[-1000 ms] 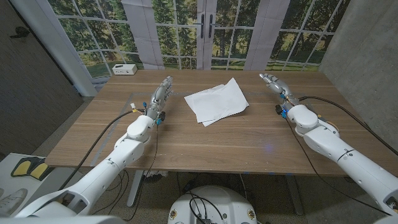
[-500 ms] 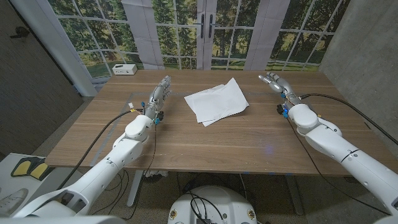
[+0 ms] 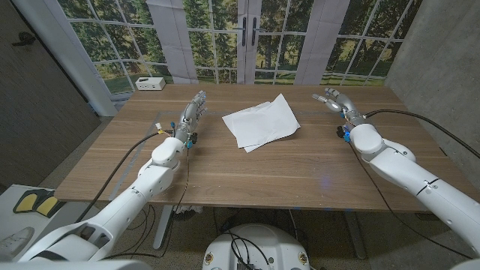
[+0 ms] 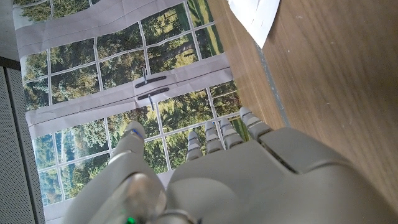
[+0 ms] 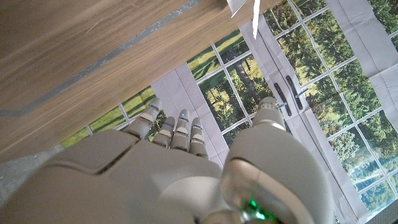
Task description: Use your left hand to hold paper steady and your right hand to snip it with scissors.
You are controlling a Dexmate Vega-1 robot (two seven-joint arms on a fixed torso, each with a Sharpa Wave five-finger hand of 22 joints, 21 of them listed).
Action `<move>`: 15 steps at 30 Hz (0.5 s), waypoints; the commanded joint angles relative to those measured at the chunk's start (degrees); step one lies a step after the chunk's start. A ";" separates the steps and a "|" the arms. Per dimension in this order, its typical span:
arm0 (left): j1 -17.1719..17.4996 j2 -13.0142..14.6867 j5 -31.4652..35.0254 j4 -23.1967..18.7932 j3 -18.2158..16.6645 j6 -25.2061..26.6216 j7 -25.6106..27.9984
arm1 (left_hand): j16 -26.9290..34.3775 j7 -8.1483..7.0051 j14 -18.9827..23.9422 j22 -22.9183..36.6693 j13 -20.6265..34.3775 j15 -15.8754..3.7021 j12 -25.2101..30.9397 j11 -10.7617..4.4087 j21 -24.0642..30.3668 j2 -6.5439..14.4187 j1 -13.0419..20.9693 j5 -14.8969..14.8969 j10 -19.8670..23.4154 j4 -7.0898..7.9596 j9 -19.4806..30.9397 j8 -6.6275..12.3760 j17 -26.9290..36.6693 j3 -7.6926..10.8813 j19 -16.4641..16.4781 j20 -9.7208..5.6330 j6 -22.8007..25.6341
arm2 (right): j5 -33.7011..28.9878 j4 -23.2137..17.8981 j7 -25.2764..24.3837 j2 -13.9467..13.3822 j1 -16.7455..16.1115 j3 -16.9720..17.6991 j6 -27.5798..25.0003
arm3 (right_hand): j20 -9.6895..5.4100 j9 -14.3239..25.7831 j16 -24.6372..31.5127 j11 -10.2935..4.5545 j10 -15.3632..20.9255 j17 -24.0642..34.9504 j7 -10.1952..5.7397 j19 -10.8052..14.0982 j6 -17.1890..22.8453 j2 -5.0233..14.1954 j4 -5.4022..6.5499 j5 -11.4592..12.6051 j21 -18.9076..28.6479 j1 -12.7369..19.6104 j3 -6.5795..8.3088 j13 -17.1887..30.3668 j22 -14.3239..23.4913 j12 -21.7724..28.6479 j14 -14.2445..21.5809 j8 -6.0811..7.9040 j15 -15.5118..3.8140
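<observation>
Nothing done yet: paper [image 3: 262, 123] untouched mid-table toward far edge, left hand [image 3: 192, 116] and right hand [image 3: 335, 101] both empty, fingers extended; scissors unseen.

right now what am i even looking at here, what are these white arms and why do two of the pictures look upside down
This is a two-armed robot standing at a wooden table. The wide picture comes from a camera on its head, looking down over both arms. The left robot hand and the right robot hand sit on either side of some white paper lying in the middle. Both are open and hold nothing. A small white box sits at a far corner. I cannot see any scissors.

The other two pictures come from cameras on each wrist, looking along the palm of that hand, so they appear turned: table to one side, windows to the other. A corner of the paper shows in each.
</observation>
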 commanded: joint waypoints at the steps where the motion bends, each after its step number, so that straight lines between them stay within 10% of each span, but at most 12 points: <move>1: -1.14 1.13 0.12 1.59 -0.08 0.71 -0.87 | 0.08 -0.09 0.31 0.10 0.31 -1.93 0.21 0.06 0.24 -0.35 0.23 -0.01 0.10 -0.15 0.31 0.03 0.21 0.05 0.17 -0.06 0.31 | -2.87 -3.27 -3.23 -1.02 -1.16 0.05 -6.91 | 0.02 0.26 0.30 -0.29 0.64 0.16 -0.13 0.86 0.53 -0.09 -0.35 -0.10 0.38 1.01 0.33 0.17 0.30 0.50 0.57 0.19 -1.02; 15: 1.83 3.12 -0.08 -3.87 -0.72 2.51 0.77 | 0.04 -0.10 0.26 0.10 0.31 -1.83 0.11 0.09 0.17 -0.43 0.34 -0.01 0.02 -0.08 0.31 -0.05 0.21 -0.01 0.03 -0.14 0.19 | -5.33 -6.71 -3.09 -3.63 -2.30 0.02 -11.54 | 0.27 0.28 0.56 -0.47 2.98 0.19 0.09 2.19 1.49 -0.31 -0.34 -0.25 0.53 1.98 0.68 0.35 0.33 1.08 2.03 0.35 -1.12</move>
